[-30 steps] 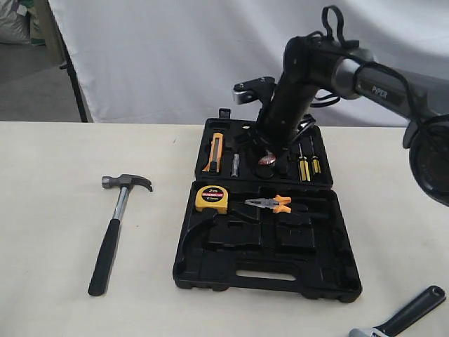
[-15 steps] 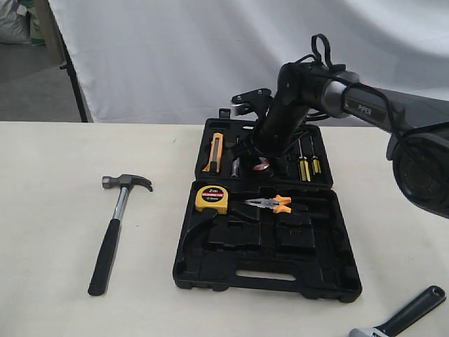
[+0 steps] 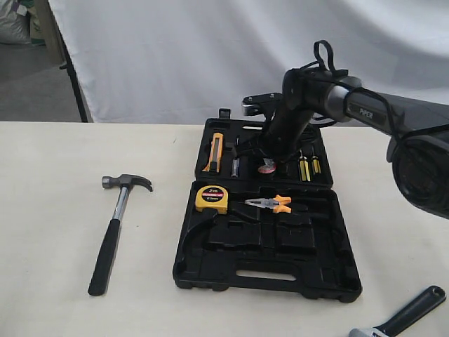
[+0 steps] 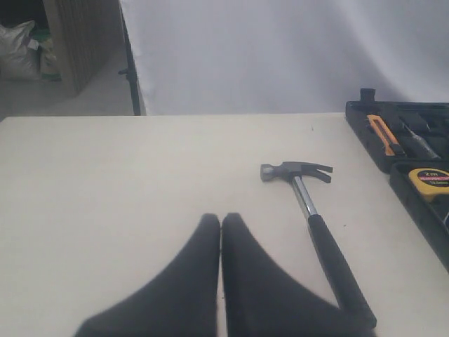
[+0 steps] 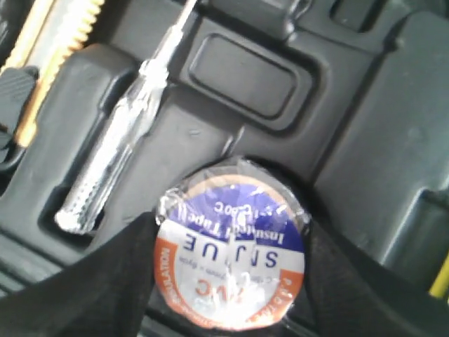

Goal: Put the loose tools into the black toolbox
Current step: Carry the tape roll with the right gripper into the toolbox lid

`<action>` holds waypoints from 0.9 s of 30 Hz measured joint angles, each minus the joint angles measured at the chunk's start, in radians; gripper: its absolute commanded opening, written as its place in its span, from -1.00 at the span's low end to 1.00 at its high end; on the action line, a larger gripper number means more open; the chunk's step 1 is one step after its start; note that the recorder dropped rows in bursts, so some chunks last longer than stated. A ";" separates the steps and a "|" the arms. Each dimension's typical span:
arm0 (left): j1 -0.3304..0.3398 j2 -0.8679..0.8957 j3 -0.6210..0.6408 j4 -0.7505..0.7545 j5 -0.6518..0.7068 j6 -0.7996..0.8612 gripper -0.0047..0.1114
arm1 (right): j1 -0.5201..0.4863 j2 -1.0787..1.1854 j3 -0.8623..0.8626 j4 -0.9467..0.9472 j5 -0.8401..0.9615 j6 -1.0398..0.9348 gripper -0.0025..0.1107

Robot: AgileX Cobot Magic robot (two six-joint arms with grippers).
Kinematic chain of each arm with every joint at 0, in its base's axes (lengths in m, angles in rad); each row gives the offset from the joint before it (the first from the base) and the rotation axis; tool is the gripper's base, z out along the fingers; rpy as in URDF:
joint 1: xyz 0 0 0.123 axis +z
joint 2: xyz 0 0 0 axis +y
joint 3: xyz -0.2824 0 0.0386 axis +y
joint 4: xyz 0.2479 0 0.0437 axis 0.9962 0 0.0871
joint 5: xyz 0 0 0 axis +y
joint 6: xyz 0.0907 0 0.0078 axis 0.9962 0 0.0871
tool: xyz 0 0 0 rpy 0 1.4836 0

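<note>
Jaws half-open, pinching a small purple-labelled tape roll [image 5: 231,246].
I'm low over the black moulded-plastic toolbox [image 3: 210,277] so it seats cleanly.

Left claw [image 4: 221,219], lower centre of the frame: both dark fingers pressed together above the pale tabletop [image 4: 126,182]. Right of centre lies the claw hammer [image 4: 312,217], handle running toward the lower right. At the right edge, the black toolbox [image 4: 358,126] holds an orange utility knife [image 4: 384,133] and a yellow tape measure [image 4: 429,179].
</note>
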 measured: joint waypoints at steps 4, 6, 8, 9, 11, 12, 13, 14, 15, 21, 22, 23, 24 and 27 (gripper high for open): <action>0.000 0.000 0.000 0.000 0.000 0.000 -0.91 | 0.022 0.002 -0.004 -0.107 0.004 0.084 -0.64; 0.000 0.000 0.000 0.000 0.000 0.000 -0.91 | 0.029 0.002 -0.004 -0.132 0.006 0.100 -0.14; 0.000 0.000 0.000 0.000 0.000 0.000 -0.91 | 0.031 0.002 -0.004 -0.131 0.006 0.101 0.04; 0.000 0.000 0.000 0.000 0.000 0.000 -0.91 | 0.031 0.002 -0.004 -0.131 0.006 0.101 0.10; 0.000 0.000 0.000 0.000 0.000 0.000 -0.91 | 0.031 0.002 -0.004 -0.126 0.006 0.101 0.16; 0.000 0.000 0.000 0.000 0.000 0.000 -0.91 | 0.031 0.002 -0.009 -0.121 0.011 0.101 0.16; 0.000 0.000 0.000 0.000 0.000 0.000 -0.91 | 0.031 0.004 -0.014 -0.112 0.013 0.101 0.16; 0.000 0.000 0.000 0.000 0.000 0.000 -0.91 | 0.031 0.004 -0.021 -0.098 0.017 0.101 0.16; 0.000 0.000 0.000 0.000 0.000 0.000 -0.91 | 0.027 0.005 -0.035 -0.061 0.019 0.101 0.16; 0.000 0.000 0.000 0.000 0.000 0.000 -0.91 | 0.029 0.005 -0.061 -0.022 0.026 0.099 0.28; 0.000 0.000 0.000 0.000 0.000 0.000 -0.91 | 0.029 0.005 -0.061 -0.022 0.026 0.099 0.31; 0.000 0.000 0.000 0.000 0.000 0.000 -0.91 | 0.029 0.005 -0.061 -0.020 0.026 0.099 0.31; 0.000 0.000 0.000 0.000 0.000 0.000 -0.91 | 0.029 0.005 -0.061 -0.020 0.026 0.099 0.31; 0.000 0.000 0.000 0.000 0.000 0.000 -0.91 | 0.029 0.001 -0.061 -0.041 0.026 0.099 0.30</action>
